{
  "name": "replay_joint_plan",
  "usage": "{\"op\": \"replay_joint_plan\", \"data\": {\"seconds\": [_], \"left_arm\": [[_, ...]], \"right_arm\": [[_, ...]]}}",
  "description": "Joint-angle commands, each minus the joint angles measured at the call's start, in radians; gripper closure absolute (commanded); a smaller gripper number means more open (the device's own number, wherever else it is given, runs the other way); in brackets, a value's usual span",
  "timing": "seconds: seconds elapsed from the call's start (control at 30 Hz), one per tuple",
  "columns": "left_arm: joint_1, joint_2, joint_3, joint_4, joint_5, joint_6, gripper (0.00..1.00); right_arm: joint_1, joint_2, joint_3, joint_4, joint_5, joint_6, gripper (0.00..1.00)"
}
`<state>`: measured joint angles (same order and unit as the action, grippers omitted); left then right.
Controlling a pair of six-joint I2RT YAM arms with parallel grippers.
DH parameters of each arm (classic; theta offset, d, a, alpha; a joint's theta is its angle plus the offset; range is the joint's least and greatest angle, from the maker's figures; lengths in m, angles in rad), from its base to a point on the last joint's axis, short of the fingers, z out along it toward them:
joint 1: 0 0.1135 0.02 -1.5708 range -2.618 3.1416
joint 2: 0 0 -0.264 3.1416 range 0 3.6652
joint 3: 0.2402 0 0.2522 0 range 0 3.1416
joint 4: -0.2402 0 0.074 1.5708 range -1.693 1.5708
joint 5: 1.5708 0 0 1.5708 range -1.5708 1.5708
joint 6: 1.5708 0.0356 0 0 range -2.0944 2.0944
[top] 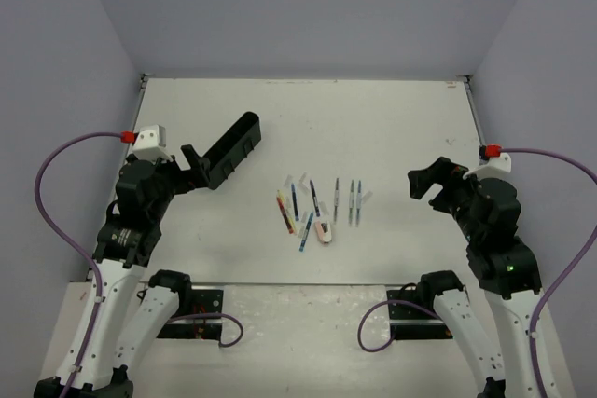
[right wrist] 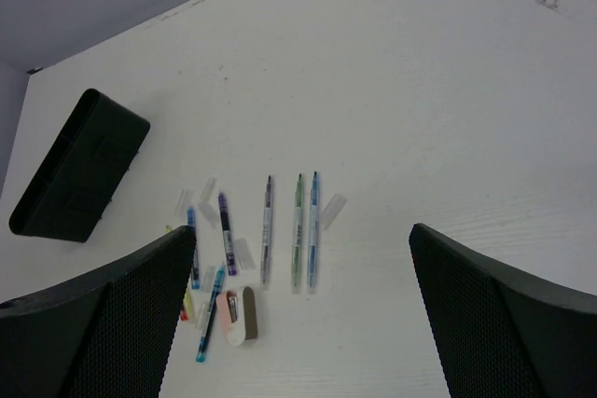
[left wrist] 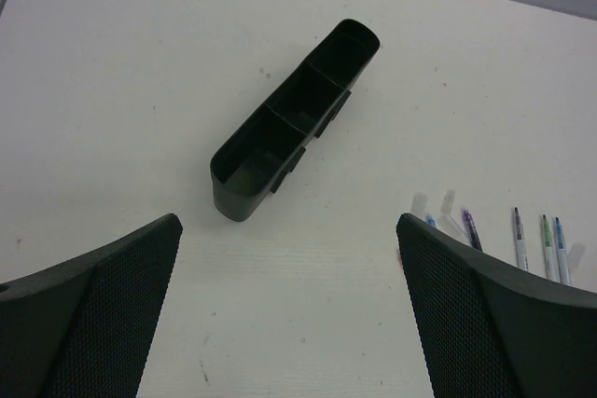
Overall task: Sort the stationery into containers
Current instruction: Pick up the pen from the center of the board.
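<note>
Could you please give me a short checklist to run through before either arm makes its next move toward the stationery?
1. Left hand open, holding nothing: ok.
2. Right hand open, holding nothing: ok.
3. Black tray upright, visible compartments bare: ok.
4. Pens lying flat on the table, none in the tray yet: ok.
5. Pens beside the eraser spaced for a clean single pick: not ok, they crowd together.
6. Whether those crowded pens actually touch one another: cannot tell.
</note>
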<state>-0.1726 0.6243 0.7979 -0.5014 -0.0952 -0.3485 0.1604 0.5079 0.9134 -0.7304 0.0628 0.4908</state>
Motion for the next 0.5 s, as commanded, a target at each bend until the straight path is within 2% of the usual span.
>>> {"op": "replay_joint_plan", "data": {"seconds": [0.0,0.17,0.3,0.37,0.43,0.47], "left_arm": [[-0.008,-0.003,-0.006,0.026,0.02,0.011,0.0],[-0.008,0.003,-0.006,0.026,0.025,0.011,0.0],[-0.007,0.009,-0.006,0.028,0.03,0.013,0.0],[-0.007,0.013,-0.006,0.029,0.033,0.013,0.0],[-0.007,0.021,-0.008,0.029,0.043,0.014,0.0],[-0.007,0.022,-0.008,0.03,0.046,0.014,0.0]], "right_arm": [[-0.005,0.001,0.013,0.025,0.0,0.008,0.01],[-0.005,0.029,0.002,0.077,-0.159,0.02,0.01],[0.009,0.2,0.004,0.104,-0.25,0.056,0.01],[0.05,0.245,0.011,0.099,-0.222,0.069,0.01],[0.218,0.385,0.024,0.083,-0.024,0.097,0.03],[0.291,0.422,0.028,0.063,0.026,0.102,0.03]]}}
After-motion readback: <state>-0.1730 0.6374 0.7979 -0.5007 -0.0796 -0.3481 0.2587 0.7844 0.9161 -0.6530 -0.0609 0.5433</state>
